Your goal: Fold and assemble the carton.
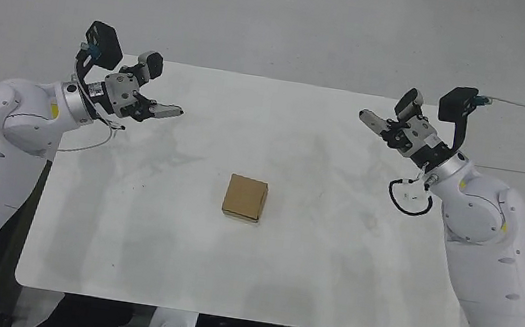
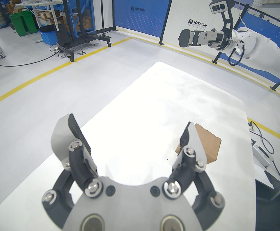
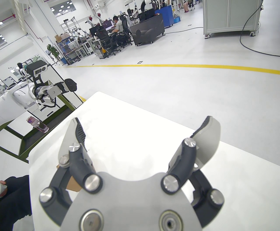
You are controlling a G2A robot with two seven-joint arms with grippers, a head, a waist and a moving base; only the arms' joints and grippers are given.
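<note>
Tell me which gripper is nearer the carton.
The left gripper: in the top view it hangs somewhat closer to the carton than the right gripper.

Carton [image 1: 244, 198]: brown cardboard, matt, smooth faces. Table [image 1: 329, 264]: white top, smooth, faint sheen, cloudy smudges. Left gripper [image 2: 130, 122]: black ribbed rubbery pads [image 2: 79, 135], pale smooth finger shells [image 2: 59, 135], matt black plastic links [image 2: 81, 168], brushed metal base plate [image 2: 131, 203], shiny metal screws [image 2: 93, 188]. Right gripper [image 3: 141, 120]: same materials, same finish.
</note>
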